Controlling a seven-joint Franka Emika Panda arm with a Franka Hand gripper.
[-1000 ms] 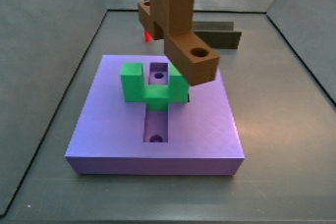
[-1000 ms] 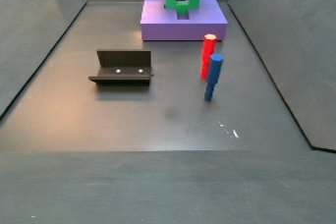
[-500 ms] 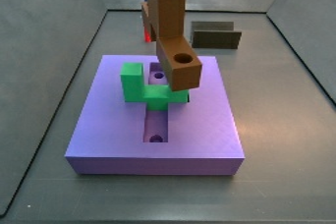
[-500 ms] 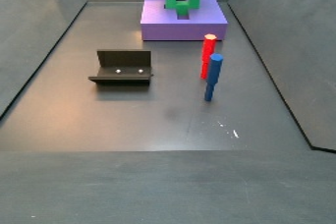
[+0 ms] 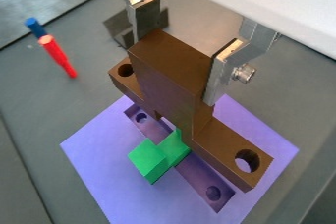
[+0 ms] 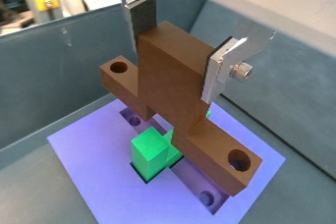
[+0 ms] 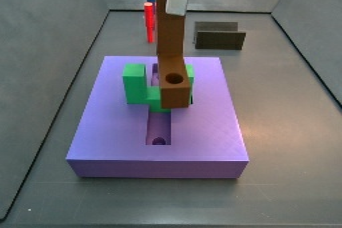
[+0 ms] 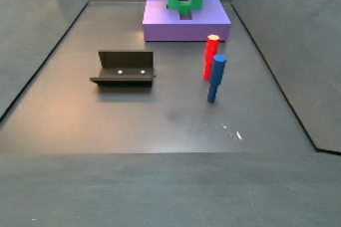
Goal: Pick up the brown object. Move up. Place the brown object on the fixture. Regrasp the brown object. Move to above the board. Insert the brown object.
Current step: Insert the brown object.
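The gripper (image 5: 184,49), above the board (image 7: 214,132), has fingers (image 5: 221,66) of flat, brushed silver metal with dark matt pads and a shiny bolt head, closed on the brown object (image 5: 178,83), whose faces look smooth, matt and uniformly coloured like plastic. The board is an even, matt purple with a faint sheen at its edges, and the green U-shaped block (image 7: 138,85) on it looks like smooth, brighter plastic. The floor (image 8: 173,121) is dull grey with soft glints, the fixture (image 8: 124,70) dark and matt, and the red peg (image 8: 210,54) and blue peg (image 8: 214,78) slightly glossy.
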